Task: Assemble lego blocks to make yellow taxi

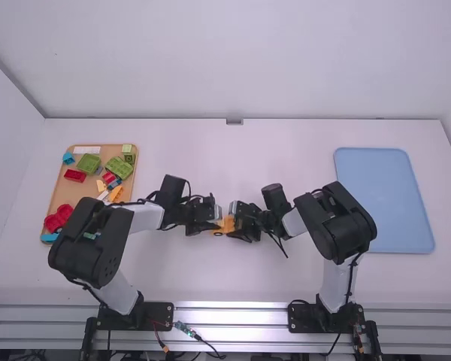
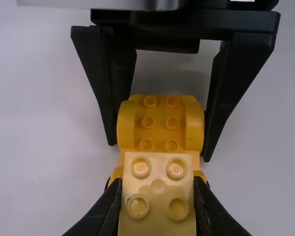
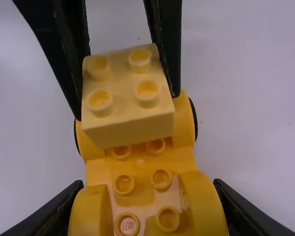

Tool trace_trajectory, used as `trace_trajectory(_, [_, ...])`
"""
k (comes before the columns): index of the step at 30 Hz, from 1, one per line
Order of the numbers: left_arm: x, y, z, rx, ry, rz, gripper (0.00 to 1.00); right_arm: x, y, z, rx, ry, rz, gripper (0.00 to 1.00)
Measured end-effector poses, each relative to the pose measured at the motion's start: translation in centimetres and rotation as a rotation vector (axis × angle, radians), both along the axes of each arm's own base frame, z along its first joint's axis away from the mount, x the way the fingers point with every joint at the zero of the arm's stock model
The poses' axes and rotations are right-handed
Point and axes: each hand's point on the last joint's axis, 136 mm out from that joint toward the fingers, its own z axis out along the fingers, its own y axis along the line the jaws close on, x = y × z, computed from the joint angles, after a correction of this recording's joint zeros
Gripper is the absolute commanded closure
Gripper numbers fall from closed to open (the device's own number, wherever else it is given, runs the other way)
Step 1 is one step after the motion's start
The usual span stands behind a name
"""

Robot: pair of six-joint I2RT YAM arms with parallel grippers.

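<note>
Left gripper (image 2: 158, 186) clamps pale block (image 2: 158, 223), right gripper (image 3: 148, 186) clamps wheeled chassis (image 3: 101, 172); chassis together, block probably left to seat.

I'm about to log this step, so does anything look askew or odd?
Nothing clearly stands out. The pale yellow block in the left gripper looks roughly square with the yellow car base held by the right gripper. Whether its studs are fully seated, I can't tell.
</note>
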Motion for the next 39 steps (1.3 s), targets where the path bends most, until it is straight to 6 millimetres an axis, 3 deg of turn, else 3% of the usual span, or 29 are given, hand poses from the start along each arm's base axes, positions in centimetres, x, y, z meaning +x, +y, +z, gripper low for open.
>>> trace_trajectory(12, [-0.09, -0.16, -0.14, -0.016, -0.057, -0.015, 0.98, -0.04, 0.04, -0.04, -0.003, -0.004, 0.003, 0.6])
trace_trajectory(39, [-0.71, -0.13, -0.27, -0.014, -0.009, -0.02, 0.98, -0.51, 0.12, -0.03, -0.001, -0.017, 0.048, 0.63])
